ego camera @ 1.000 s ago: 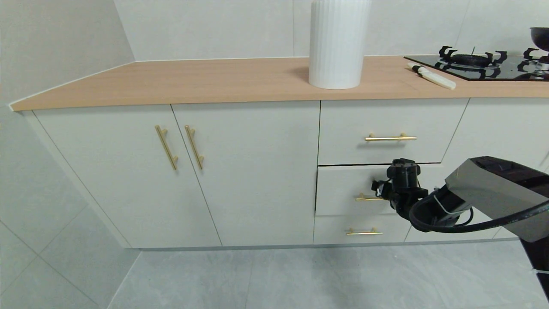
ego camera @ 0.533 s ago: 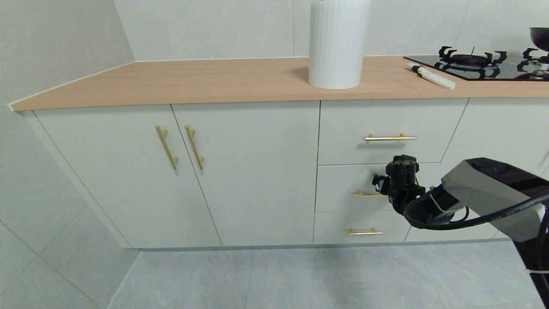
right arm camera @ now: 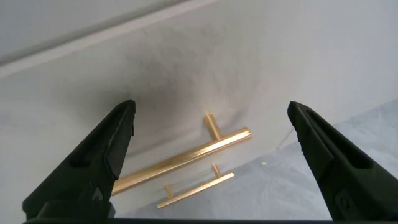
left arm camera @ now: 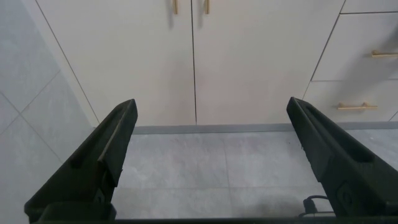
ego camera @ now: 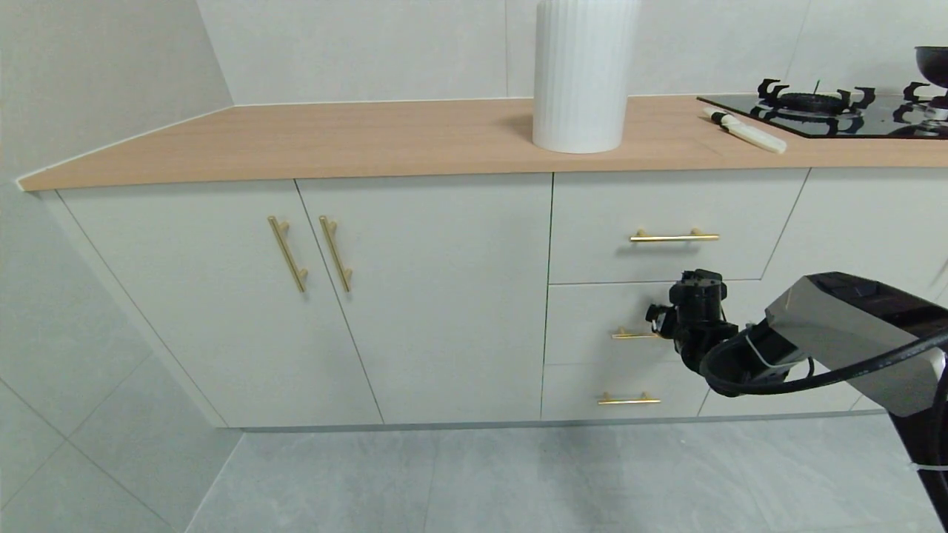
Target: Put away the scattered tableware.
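Note:
My right gripper is at the middle drawer of the cabinet, right by its gold handle. The drawer front sits flush with its neighbours. In the right wrist view the gripper is open, with the gold handle a short way ahead between the lines of its fingers and not touched. A white-handled knife lies on the wooden counter beside the stove. My left gripper is open and empty, low over the floor and facing the cabinet doors.
A tall white ribbed container stands on the counter above the drawers. The black gas stove is at the far right. Top drawer handle and bottom drawer handle sit above and below. Grey tiled floor lies open before the cabinet.
The middle drawer, slightly pulled out a second ago with a dark gap showing, is now closed flush. My right gripper moved in toward the cabinet with it, then eased back slightly.

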Robot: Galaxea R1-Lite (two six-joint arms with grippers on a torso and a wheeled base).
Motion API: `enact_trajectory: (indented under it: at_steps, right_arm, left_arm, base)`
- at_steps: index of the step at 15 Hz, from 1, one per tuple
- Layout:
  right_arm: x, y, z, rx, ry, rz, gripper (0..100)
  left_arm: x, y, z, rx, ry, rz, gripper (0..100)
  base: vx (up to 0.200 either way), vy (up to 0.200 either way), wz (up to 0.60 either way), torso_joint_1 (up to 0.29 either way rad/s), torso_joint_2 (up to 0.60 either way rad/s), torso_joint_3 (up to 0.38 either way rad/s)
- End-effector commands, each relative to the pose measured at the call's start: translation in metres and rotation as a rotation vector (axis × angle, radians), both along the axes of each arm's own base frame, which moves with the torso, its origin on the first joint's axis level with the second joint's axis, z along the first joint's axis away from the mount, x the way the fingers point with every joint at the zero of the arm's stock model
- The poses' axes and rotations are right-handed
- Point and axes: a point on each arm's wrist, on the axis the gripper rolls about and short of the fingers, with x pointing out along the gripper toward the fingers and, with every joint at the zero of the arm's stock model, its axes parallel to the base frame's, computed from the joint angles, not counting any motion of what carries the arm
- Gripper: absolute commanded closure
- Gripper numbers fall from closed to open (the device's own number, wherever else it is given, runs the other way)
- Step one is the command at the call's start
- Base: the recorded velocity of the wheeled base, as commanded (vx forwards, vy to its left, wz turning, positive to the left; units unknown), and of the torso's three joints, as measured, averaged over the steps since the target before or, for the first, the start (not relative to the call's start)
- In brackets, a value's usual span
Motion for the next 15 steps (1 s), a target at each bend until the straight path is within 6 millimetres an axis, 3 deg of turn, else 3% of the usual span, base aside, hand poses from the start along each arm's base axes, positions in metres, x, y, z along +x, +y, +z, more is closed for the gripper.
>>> enact_trajectory:
  at_steps: [1,2,4,7,11,12,15]
  right_arm:
    - [-0.017,-0.003,0.017,-0.004,0.016,0.011,0]
    - [-0.041,-0.005,0.046,-0.018,0.018,0.032,0]
    - [-0.065,-0.010,0.076,-0.016,-0.009,0.034,0]
    - [-0.145,-0.027,0.135,-0.033,-0.071,0.042,0]
    - [-0.242,-0.044,0.162,-0.028,-0.150,0.044,0]
    - [-0.275,-0.052,0.168,-0.044,-0.189,0.038,0]
    - [-0.327,-0.065,0.176,-0.151,-0.262,0.029,0]
  left_arm:
    - [0.000,0.000,0.000,0.001,0.000,0.000,0]
    - [0.000,0.000,0.000,0.000,0.000,0.000,0]
    - [0.000,0.000,0.000,0.000,-0.001,0.000,0]
    - [0.000,0.000,0.000,0.001,0.000,0.000,0]
    - [0.000,0.000,0.000,0.000,0.000,0.000,0]
    - [0.000,0.000,0.000,0.000,-0.001,0.000,0]
    - [0.000,0.000,0.000,0.000,0.000,0.000,0]
  base:
    - [0.000,0.000,0.00,0.000,0.00,0.000]
    - [0.000,0.000,0.00,0.000,0.00,0.000]
    - [0.000,0.000,0.00,0.000,0.00,0.000]
    - [0.000,0.000,0.00,0.000,0.00,0.000]
    - [0.000,0.000,0.00,0.000,0.00,0.000]
    - [0.000,0.000,0.00,0.000,0.00,0.000]
    - [0.000,0.000,0.00,0.000,0.00,0.000]
